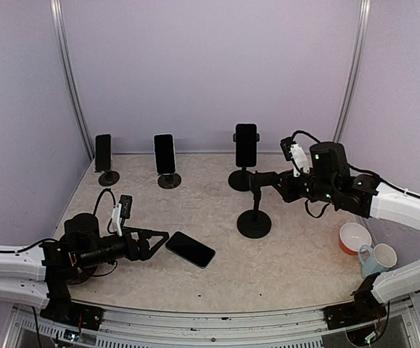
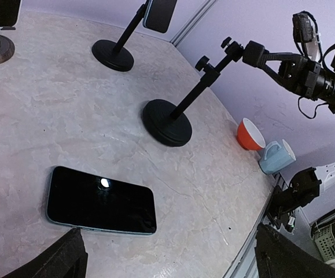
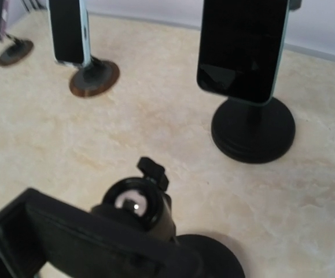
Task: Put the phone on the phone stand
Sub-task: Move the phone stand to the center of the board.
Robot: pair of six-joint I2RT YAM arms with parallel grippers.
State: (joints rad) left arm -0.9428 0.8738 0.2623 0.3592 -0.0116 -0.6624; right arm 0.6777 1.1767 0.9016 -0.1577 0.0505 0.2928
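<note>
A black phone (image 1: pixel 190 249) lies flat, screen up, on the table at the front left. It also shows in the left wrist view (image 2: pixel 100 200). My left gripper (image 1: pixel 154 238) is open just left of it, well above the table, its fingertips (image 2: pixel 63 260) short of the phone without touching. The empty black phone stand (image 1: pixel 254 221) stands mid-table, with its holder arm tilted to the right. My right gripper (image 1: pixel 273 181) is shut on that holder. The right wrist view shows the holder (image 3: pixel 80 243) and ball joint (image 3: pixel 135 202) close up.
Three other stands with phones on them line the back: left (image 1: pixel 104 154), middle (image 1: pixel 165 155) and right (image 1: pixel 246 146). An orange bowl (image 1: pixel 354 237) and a pale blue mug (image 1: pixel 378 257) sit at the right edge. Purple walls close in the table.
</note>
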